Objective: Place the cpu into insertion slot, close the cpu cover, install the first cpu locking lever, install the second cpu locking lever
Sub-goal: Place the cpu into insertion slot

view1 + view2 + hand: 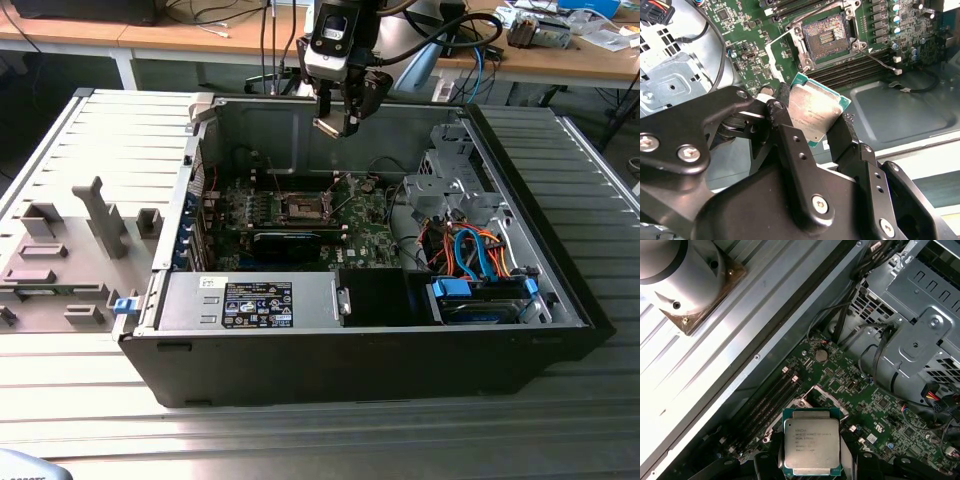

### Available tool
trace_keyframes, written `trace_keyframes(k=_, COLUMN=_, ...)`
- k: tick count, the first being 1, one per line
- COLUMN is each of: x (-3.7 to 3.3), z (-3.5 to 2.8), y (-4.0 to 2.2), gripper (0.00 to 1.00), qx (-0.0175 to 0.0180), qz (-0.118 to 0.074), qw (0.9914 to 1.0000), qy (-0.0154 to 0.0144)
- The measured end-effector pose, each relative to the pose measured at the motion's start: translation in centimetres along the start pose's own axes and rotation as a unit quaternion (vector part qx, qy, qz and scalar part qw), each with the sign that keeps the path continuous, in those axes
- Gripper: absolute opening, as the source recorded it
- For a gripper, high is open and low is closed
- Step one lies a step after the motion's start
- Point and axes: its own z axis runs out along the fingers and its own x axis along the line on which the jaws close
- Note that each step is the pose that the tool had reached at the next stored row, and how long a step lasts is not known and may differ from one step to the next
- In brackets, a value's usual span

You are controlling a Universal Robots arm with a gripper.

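Silvery cpu (815,112) isn't seated yet. It's up in the air, pinched by its edges in the gripper (337,124), which hangs over the back wall of the case (350,370) in the exterior view. Fingers (782,120) are closed in to about chip width, one on each side, and touch nothing else. Slot (825,34) sits below on the green board (750,30), its dark centre bare, well apart from the chip. What I take for the cover (782,50) looks flipped up beside it, but I can't swear to that. So by my read nothing's ticked off: seating, closing the cover and both locking steps are all left.
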Motion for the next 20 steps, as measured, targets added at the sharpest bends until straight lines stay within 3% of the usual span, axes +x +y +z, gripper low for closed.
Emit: trace_keyframes(k=20, x=0.0, z=0.0, y=0.0, gripper=0.55, qx=-0.0004, qz=0.007, qw=0.99998, qy=-0.0005)
